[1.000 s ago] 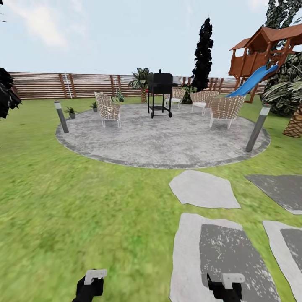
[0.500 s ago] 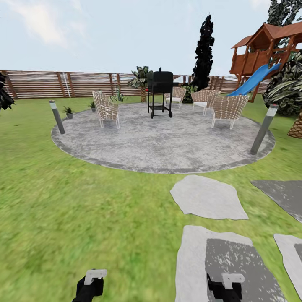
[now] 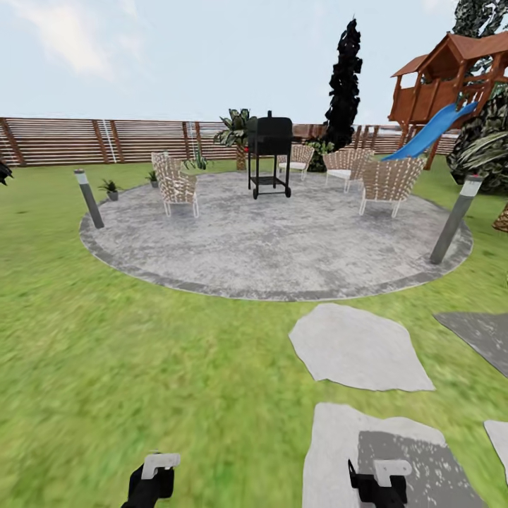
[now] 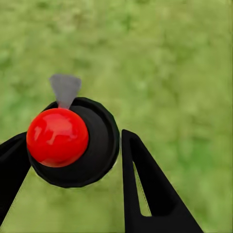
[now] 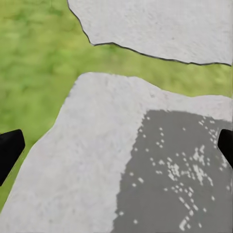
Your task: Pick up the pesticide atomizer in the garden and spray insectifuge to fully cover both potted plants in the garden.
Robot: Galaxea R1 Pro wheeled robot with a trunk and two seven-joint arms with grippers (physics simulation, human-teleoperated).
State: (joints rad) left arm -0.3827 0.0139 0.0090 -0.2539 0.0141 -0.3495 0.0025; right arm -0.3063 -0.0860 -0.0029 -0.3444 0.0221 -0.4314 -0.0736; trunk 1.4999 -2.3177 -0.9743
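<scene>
Across the lawn (image 3: 106,339), a round grey stone patio (image 3: 275,240) is seen ahead, backed by a brown slatted fence (image 3: 106,140). On the patio a black grill (image 3: 269,152) is stood near the far edge, with wicker chairs (image 3: 174,185) set around it, one on the left and several on the right. Grey bollard lamps are placed at the patio's rim, one at the left (image 3: 89,198) and one at the right (image 3: 456,219). Two potted plants are found on the grass just past the left lamp, the nearer one (image 3: 109,188) beside the patio's edge and the farther one (image 3: 152,178) behind the left chair; both are small and their leaves cannot be made out in detail.

A wooden play tower with a blue slide (image 3: 434,130) is seen at the far right. Stepping slabs (image 3: 356,346) are laid between the robot and the patio.

The left gripper (image 4: 68,160) is held low over grass, its dark fingers closed around the pesticide atomizer; its red ball on a black disc (image 4: 57,137) is seen between them. The right gripper (image 5: 116,145) is held over a grey slab (image 5: 121,160), its fingertips set wide at the frame's edges, released and empty.
</scene>
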